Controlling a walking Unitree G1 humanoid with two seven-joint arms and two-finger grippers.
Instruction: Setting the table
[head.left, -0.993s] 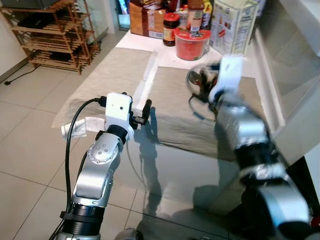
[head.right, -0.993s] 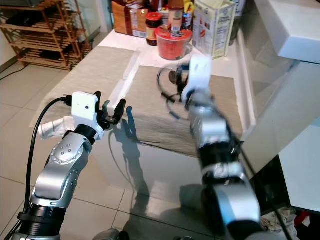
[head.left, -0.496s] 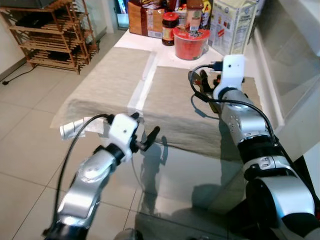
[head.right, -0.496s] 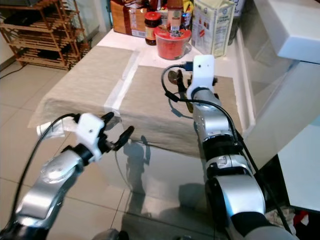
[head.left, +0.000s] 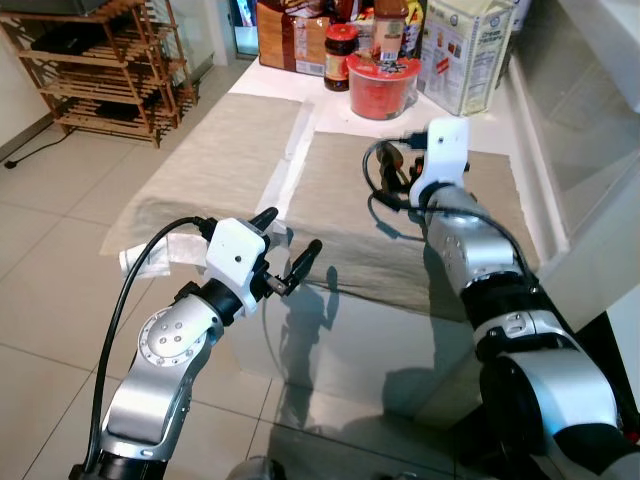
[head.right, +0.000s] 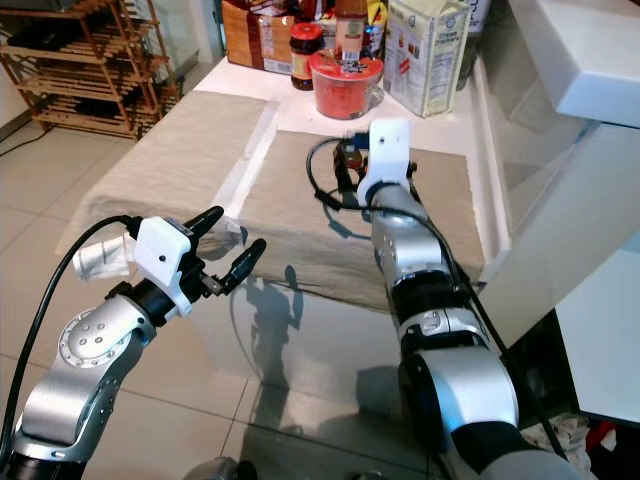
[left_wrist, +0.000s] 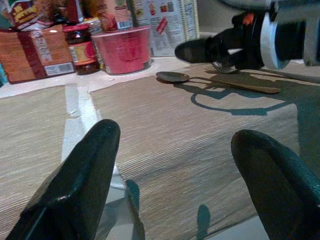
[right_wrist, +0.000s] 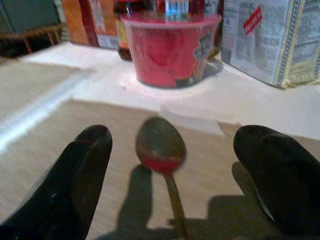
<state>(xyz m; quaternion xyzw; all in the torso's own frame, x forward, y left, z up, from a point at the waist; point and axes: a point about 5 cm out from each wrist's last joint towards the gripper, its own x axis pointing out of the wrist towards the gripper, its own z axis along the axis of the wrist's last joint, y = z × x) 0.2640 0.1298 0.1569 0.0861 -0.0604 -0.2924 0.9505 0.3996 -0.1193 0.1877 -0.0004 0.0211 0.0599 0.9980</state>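
Two placemats cover the table, and the spoon (right_wrist: 161, 150) lies on the right placemat (head.left: 340, 220), bowl end pointing toward the red lidded tub (head.left: 382, 85) and its handle running away from the tub. That neat lie reads as a place setting already laid out.

The right gripper (right_wrist: 172, 172) hangs low over the spoon, fingers spread wide, one either side of the handle without touching it, so it looks to have let go or to be lined up for a small correction; I cannot tell which. The left gripper (head.left: 284, 247) floats at the near edge of the same placemat, well away from the tub, its fingers also spread and holding nothing, probably parked clear of the working arm.

Against half a second ago, the right arm has swung slightly toward the left placemat (head.left: 220, 165), and its wrist sits a little nearer the tub. The left arm has shifted a little without rising, its gripper still low, beside the white strip (head.left: 290, 165) between the mats.
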